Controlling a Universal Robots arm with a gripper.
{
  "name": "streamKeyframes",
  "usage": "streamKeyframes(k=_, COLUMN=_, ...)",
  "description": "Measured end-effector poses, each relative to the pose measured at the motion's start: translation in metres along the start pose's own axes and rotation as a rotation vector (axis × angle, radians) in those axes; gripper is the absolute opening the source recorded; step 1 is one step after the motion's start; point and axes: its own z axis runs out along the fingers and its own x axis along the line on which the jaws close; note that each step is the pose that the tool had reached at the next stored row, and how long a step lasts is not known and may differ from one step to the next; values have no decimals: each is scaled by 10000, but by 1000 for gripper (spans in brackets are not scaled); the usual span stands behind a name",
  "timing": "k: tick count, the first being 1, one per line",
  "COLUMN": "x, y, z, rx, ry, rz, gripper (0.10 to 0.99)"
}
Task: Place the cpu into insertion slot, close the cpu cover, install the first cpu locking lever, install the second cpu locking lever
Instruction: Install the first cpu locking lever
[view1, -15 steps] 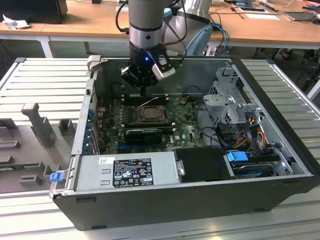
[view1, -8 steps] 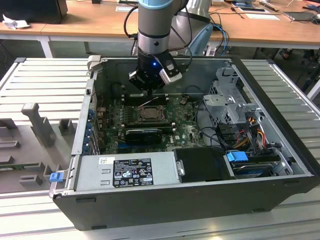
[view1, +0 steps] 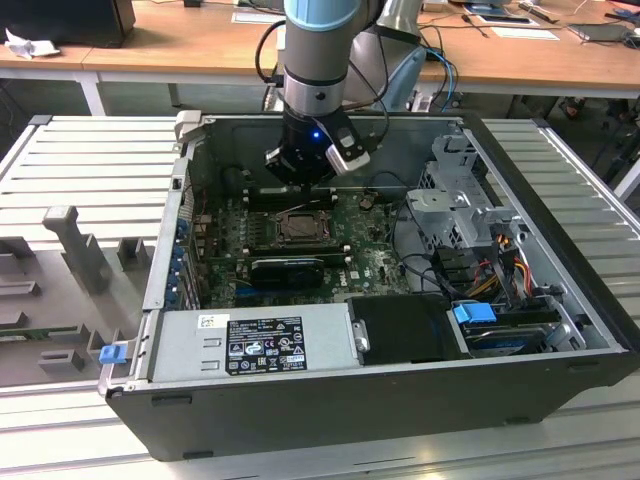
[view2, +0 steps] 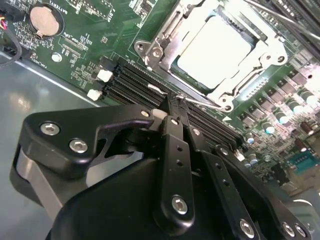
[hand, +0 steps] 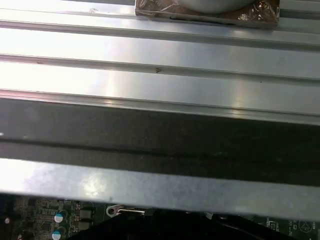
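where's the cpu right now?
The cpu sits in the insertion slot mid-motherboard, framed by the cpu cover; the gripper hangs beside it, by the memory slots.

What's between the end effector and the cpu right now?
In the second wrist view, a bank of black memory slots and a thin wire locking lever lie between the end effector and the cpu, which sits under its cover.

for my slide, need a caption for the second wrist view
Gripper shut beside the slot, cpu seated under the cover.
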Motion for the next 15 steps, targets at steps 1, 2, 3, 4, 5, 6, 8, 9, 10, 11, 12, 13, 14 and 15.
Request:
streamKeyframes(k=1, x=-5, y=-1, z=5, rx=0, ry=-2, rz=0, gripper=106)
streamKeyframes(k=2, x=-10, y=-3, z=6, rx=1, ry=-2, rz=0, gripper=106)
streamKeyframes(k=3, x=-16, y=-5, z=9, rx=2, ry=-2, rz=0, gripper=106)
streamKeyframes(k=4, x=-21, y=-7, z=12, rx=1, ry=-2, rz=0, gripper=106)
streamKeyframes(k=5, x=-27, y=-11, z=17, rx=1, ry=-4, rz=1, gripper=106)
streamKeyframes(k=6, x=-34, y=-12, z=21, rx=-2, ry=-6, rz=3, gripper=106)
streamKeyframes(k=8, x=-48, y=-15, z=26, rx=0, ry=-4, rz=2, gripper=106)
streamKeyframes(k=9, x=-54, y=-16, z=31, rx=-1, ry=-5, rz=3, gripper=106)
streamKeyframes(k=10, x=-59, y=-18, z=43, rx=1, ry=-11, rz=2, gripper=106)
streamKeyframes(k=11, x=-61, y=-20, z=61, rx=4, ry=-40, rz=0, gripper=106)
streamKeyframes(k=12, x=-63, y=-21, z=71, rx=5, ry=-53, rz=-3, gripper=106)
streamKeyframes(k=13, x=-68, y=-23, z=81, rx=5, ry=-61, rz=-2, gripper=106)
streamKeyframes(k=14, x=-74, y=-24, z=88, rx=5, ry=-66, rz=11, gripper=106)
streamKeyframes(k=15, x=-79, y=-25, z=94, rx=5, ry=-71, rz=35, gripper=106)
